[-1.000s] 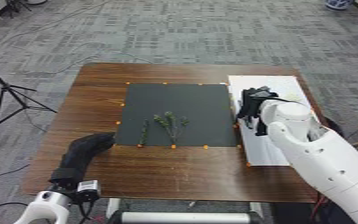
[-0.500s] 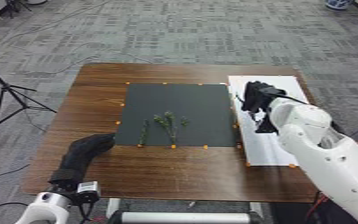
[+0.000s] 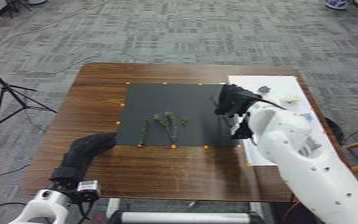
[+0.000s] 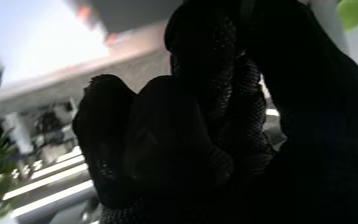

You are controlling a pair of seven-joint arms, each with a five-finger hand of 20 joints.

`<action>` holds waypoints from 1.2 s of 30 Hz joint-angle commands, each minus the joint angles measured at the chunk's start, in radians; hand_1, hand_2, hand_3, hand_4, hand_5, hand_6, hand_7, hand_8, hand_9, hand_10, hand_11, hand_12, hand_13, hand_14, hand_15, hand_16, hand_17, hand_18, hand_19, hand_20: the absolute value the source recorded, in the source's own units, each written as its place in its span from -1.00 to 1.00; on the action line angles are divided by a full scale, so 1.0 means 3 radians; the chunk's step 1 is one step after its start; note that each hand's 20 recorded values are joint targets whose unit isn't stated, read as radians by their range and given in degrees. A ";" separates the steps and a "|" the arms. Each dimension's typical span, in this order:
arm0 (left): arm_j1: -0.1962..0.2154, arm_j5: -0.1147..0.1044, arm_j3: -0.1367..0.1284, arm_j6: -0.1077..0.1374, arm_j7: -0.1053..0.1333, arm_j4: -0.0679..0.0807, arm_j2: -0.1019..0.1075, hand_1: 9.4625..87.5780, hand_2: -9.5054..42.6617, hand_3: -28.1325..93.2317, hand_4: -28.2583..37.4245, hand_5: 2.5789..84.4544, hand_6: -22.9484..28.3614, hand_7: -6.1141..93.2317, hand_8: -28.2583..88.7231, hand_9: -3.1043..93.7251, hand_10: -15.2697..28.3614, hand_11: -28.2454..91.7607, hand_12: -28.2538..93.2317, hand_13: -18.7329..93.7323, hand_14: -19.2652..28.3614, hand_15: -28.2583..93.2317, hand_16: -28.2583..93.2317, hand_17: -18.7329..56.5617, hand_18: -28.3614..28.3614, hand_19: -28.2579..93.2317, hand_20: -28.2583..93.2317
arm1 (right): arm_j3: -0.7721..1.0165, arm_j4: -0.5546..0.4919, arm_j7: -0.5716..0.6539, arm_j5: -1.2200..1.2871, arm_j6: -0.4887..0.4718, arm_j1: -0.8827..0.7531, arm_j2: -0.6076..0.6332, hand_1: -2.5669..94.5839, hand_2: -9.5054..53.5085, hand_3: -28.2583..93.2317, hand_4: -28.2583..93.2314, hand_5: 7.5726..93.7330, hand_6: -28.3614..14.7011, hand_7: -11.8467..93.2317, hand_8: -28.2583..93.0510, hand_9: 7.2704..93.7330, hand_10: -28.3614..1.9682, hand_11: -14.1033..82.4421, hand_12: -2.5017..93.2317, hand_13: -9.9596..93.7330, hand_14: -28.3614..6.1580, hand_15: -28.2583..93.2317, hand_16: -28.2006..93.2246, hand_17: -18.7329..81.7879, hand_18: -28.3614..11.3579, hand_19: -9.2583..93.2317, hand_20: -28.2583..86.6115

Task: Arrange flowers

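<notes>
Basically, green stems (image 3: 169, 121) on blk mat (image 3: 175, 95); L of R hand (image 3: 236, 101), apart.

Sprigs (image 3: 169, 121) green, mat (image 3: 171, 100) dk gray, tbl (image 3: 95, 100) brown w/ grain.

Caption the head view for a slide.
Green stems on a dark mat, right hand at its right edge, left hand nearby.

Now that's brown wood for a counter (image 3: 87, 110), carrying a dark mat (image 3: 177, 97) mid-top, a white sheet (image 3: 260, 82) towards three o'clock, orange markers (image 3: 174, 146) around!
</notes>
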 commanded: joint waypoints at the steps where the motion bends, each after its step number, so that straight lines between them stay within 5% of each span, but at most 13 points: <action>1: 0.0003 0.0003 0.0033 -0.0105 -0.0123 0.0077 0.0002 -0.67 -0.54 0.57 -0.94 0.13 0.07 -0.58 -0.63 0.03 0.36 -0.19 -0.29 -0.03 0.53 -0.27 -0.46 -0.46 0.45 -0.35 -0.29 | -0.0223 0.0130 0.0049 -0.0071 -0.0122 -0.0007 -0.0298 0.20 -1.00 0.38 -0.55 0.73 0.23 -0.19 -0.05 0.95 0.06 0.21 -0.35 1.00 0.61 0.59 -0.05 0.83 -0.14 1.00 0.60; 11: 0.0018 0.0009 0.0023 -0.0164 -0.0136 0.0072 -0.0009 -0.68 -0.54 0.57 -0.93 0.13 0.07 -0.59 -0.63 0.03 0.36 -0.19 -0.29 -0.03 0.54 -0.27 -0.46 -0.46 0.46 -0.34 -0.29 | -0.0256 0.0261 0.0064 -0.0067 -0.0198 0.0063 -0.0409 0.15 -1.00 0.38 -0.55 0.74 0.23 -0.20 -0.06 0.96 0.06 0.19 -0.36 1.00 0.59 0.58 -0.06 0.83 -0.12 1.00 0.59; 17: 0.0056 0.0004 0.0015 -0.0133 -0.0128 0.0057 -0.0014 -0.68 -0.54 0.57 -0.94 0.13 0.07 -0.58 -0.63 0.02 0.36 -0.19 -0.29 -0.03 0.54 -0.27 -0.46 -0.47 0.46 -0.34 -0.29 | -0.0198 0.0309 0.0023 -0.0056 -0.0264 0.0072 -0.0424 0.02 -1.00 0.34 -0.52 0.72 0.21 -0.25 -0.09 0.95 0.04 0.15 -0.36 1.00 0.55 0.54 -0.05 0.81 -0.11 1.00 0.55; 21: 0.0053 0.0013 0.0019 -0.0133 -0.0124 0.0057 -0.0019 -0.68 -0.54 0.57 -0.94 0.12 0.07 -0.58 -0.63 0.02 0.36 -0.19 -0.29 -0.03 0.53 -0.27 -0.46 -0.48 0.47 -0.34 -0.28 | -0.0206 0.0317 -0.0060 -0.0122 -0.0258 0.0085 -0.0416 -0.28 -1.00 0.44 -0.58 0.72 0.12 -0.22 -0.57 0.93 0.00 0.13 -0.36 1.00 0.52 0.51 -0.02 0.80 -0.12 1.00 0.54; 30: 0.0034 0.0011 0.0036 -0.0158 -0.0142 0.0064 -0.0026 -0.67 -0.55 0.56 -0.93 0.12 0.07 -0.58 -0.63 0.02 0.36 -0.19 -0.29 -0.04 0.54 -0.28 -0.46 -0.48 0.48 -0.33 -0.28 | -0.0208 0.0289 -0.0093 -0.0168 -0.0273 0.0088 -0.0342 -0.35 -1.00 0.43 -0.58 0.73 0.10 -0.24 -0.59 0.93 -0.01 0.13 -0.37 1.00 0.50 0.50 -0.01 0.78 -0.15 1.00 0.53; 36: 0.0060 0.0009 0.0022 -0.0148 -0.0136 0.0056 -0.0032 -0.67 -0.55 0.56 -0.92 0.11 0.07 -0.59 -0.63 0.01 0.36 -0.20 -0.29 -0.04 0.53 -0.28 -0.45 -0.48 0.48 -0.33 -0.28 | -0.0143 0.0105 -0.0359 0.0076 0.0347 -0.0050 -0.0235 -0.36 -0.97 0.47 -0.60 0.69 0.11 -0.25 -0.59 0.90 0.00 0.09 -0.36 1.00 0.48 0.45 0.04 0.74 -0.24 1.00 0.57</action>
